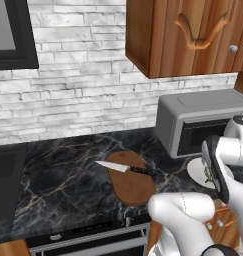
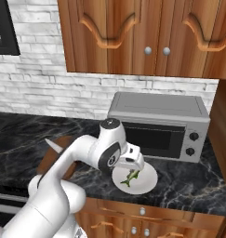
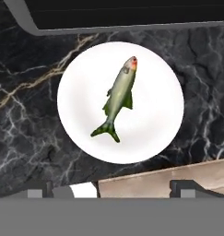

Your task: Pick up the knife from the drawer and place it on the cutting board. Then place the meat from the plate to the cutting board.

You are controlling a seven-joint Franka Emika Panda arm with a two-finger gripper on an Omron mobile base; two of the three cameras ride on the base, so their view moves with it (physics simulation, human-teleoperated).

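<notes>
Item one: the cutting board (image 1: 131, 179), a dark brown wooden oval, smooth, flat on the black gold-veined marble counter (image 1: 63, 180). You will find the knife (image 1: 124, 168) lying across the board's far half, its pointed silver blade overhanging the board's left edge and its slim black handle over the board.

Item two: the plate (image 3: 150, 124), round, white, glossy, to the right of the board and just in front of the boxy grey toaster oven (image 2: 165, 123). On it lies the meat (image 3: 118, 97), a slender fish-shaped piece, pale cream-green with a reddish head and dark green tail, set diagonally near the plate's middle.

Item three: the gripper (image 2: 131, 163), hanging above the plate, apart from the meat. You can see its two dark tips spread wide and holding nothing.
</notes>
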